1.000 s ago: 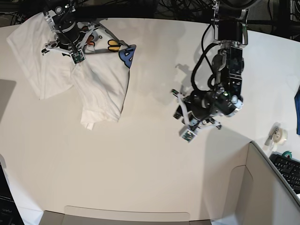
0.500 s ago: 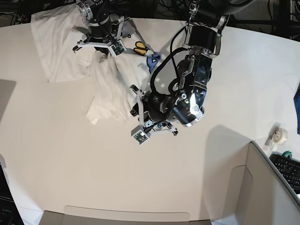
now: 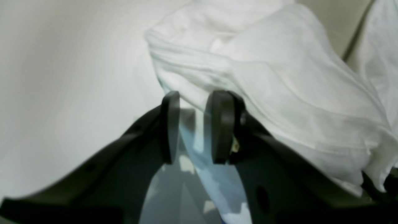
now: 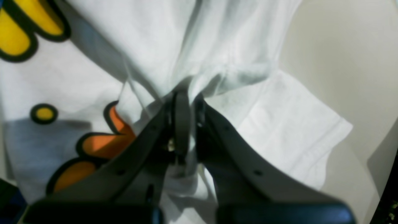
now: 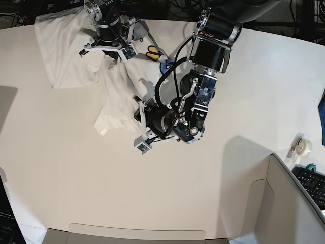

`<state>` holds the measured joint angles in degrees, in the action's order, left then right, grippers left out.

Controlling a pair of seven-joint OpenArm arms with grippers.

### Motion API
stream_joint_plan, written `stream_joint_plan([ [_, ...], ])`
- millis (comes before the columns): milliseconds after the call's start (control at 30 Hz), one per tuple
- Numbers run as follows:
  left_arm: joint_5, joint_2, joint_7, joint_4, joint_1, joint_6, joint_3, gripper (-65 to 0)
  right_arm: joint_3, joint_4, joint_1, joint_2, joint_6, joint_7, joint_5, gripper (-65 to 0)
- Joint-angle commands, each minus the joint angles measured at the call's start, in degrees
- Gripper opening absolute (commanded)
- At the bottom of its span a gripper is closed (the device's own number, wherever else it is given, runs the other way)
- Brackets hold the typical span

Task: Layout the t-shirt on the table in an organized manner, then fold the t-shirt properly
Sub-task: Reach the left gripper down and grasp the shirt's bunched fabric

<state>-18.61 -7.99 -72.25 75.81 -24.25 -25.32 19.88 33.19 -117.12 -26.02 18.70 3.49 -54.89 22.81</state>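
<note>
The white t-shirt [image 5: 119, 91] lies bunched at the back left of the table [image 5: 76, 178], with yellow and blue print showing near its top. My right gripper [image 5: 110, 53] is shut on a gathered fold of the t-shirt [image 4: 77, 77] beside the orange and yellow lettering, and cloth is pinched between its fingers [image 4: 182, 118]. My left gripper [image 5: 138, 113] sits low at the shirt's lower right edge. In the left wrist view the left gripper [image 3: 193, 99] stands open, and the ribbed hem of the t-shirt [image 3: 279, 77] lies right at its fingertips.
A grey box [image 5: 284, 203] rises at the front right, and another grey edge [image 5: 137, 236] runs along the front. A tape roll [image 5: 303, 146] and a keyboard [image 5: 312, 183] lie at the right. Cables run behind the table.
My left arm has swung left across the table to the shirt's lower edge. My right gripper dragged the shirt to the right, then held still.
</note>
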Motion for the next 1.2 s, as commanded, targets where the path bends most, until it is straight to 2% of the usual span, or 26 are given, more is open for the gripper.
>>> stream_joint_plan([
  [0, -0.95, -1.01, 1.26, 0.28, -2.34, -0.04, 0.03, -47.0, 0.08, -0.73, -0.13, -0.11, 0.25, 0.78, 0.8, -65.0],
  [467, -1.3, -1.01, 3.63, -6.58, -6.74, -0.04, -0.05, -46.8, 0.17, -0.73, -0.22, -0.19, 0.25, 0.78, 0.71, -65.0],
  [667, -1.3, -1.01, 4.42, -6.93, -6.83, -0.04, -0.14, -40.5, 0.17, -0.73, -0.22, -0.19, 0.25, 0.87, 0.71, -65.0],
  [867, -1.39, -1.01, 4.51, -6.93, -6.83, -0.04, -0.14, -39.8, 0.17, -0.73, -0.22, -0.19, 0.25, 0.96, 0.71, -65.0],
  [967, -1.83, -1.01, 4.51, -6.93, -7.27, 2.07, -0.14, -39.8, 0.17, -0.73, -0.22, -0.19, 0.25, 0.96, 0.71, -65.0],
  [1167, -10.97, -1.01, 4.51, -7.02, -7.44, 7.43, -0.05, -39.8, 0.17, -0.73, -0.22, -0.19, 0.25, 0.96, 0.71, -65.0],
])
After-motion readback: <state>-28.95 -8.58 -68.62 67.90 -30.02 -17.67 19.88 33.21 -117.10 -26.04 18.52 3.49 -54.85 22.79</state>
